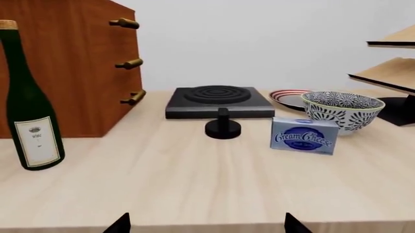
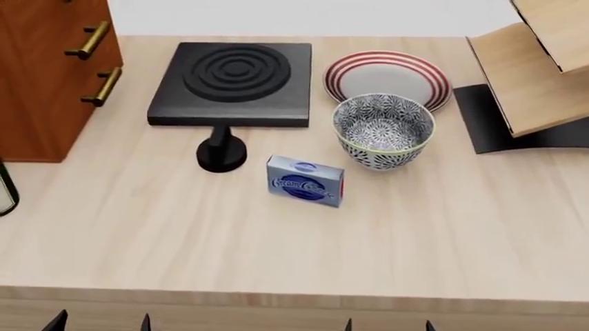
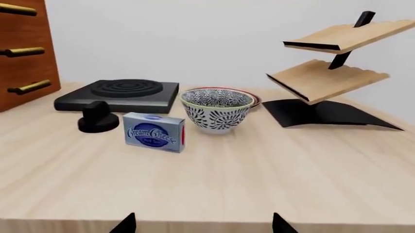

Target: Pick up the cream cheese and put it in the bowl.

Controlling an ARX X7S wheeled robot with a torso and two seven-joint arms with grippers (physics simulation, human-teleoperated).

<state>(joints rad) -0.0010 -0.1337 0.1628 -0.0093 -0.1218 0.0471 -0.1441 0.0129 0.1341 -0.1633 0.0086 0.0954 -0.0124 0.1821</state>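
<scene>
Cheese box (image 2: pixel 305 181) is seen upright on the table (image 2: pixel 276 241), just beside the bowl (image 2: pixel 383 129) at its seven o'clock. Both grippers' fingertips (image 3: pixel 126 224) are spread wide apart, nothing held.

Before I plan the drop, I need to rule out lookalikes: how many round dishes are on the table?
2: the patterned bowl just behind and to the right of the cream cheese, and a red-ringed plate behind the bowl, beside the black burner.
</scene>
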